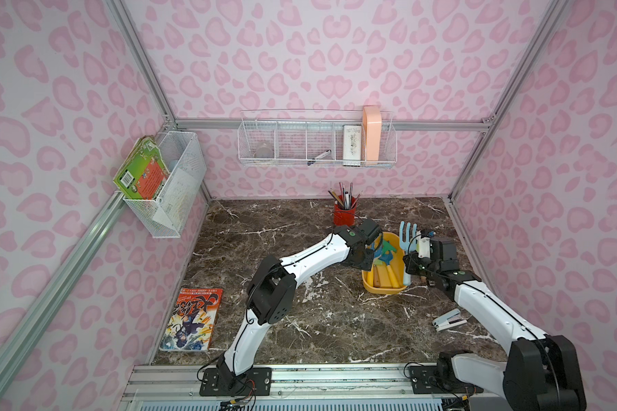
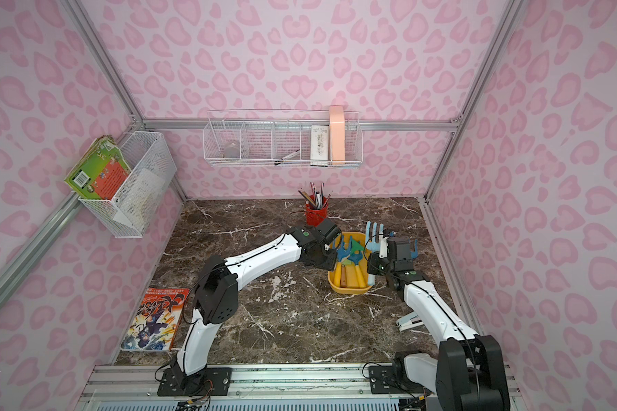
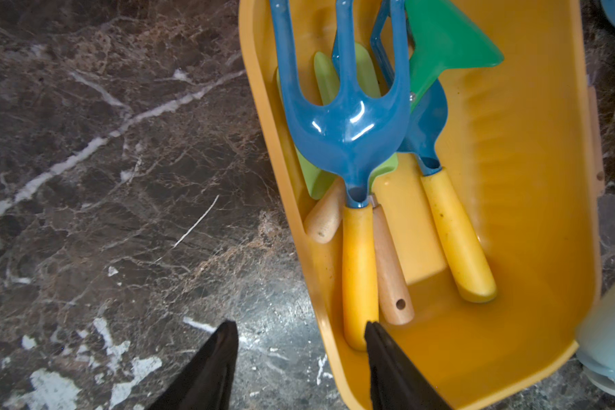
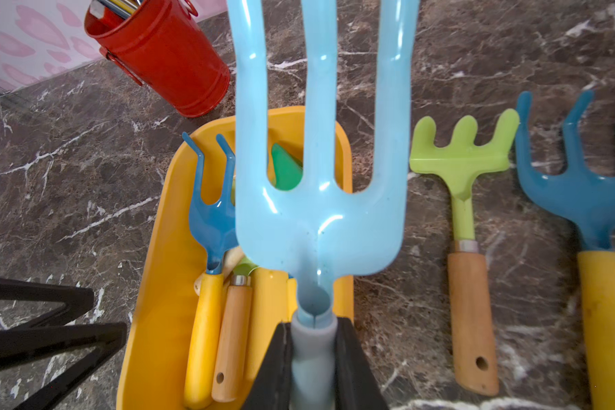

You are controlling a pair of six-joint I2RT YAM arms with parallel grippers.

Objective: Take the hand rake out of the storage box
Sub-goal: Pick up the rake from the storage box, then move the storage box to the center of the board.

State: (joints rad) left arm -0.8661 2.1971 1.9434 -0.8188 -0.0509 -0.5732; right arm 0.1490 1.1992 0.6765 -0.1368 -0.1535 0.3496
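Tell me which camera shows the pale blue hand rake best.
The right wrist view: the pale blue hand rake fills it, three tines sharp, handle clamped in the right claw. Both top views show it small, by the storage box. The left wrist view catches only a blurred pale-blue end.

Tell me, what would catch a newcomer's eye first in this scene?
The pink spotted walls all around strike first. On the dark marble table sits a yellow tray of garden tools, and at its edge the right gripper is shut on a pale blue rake.
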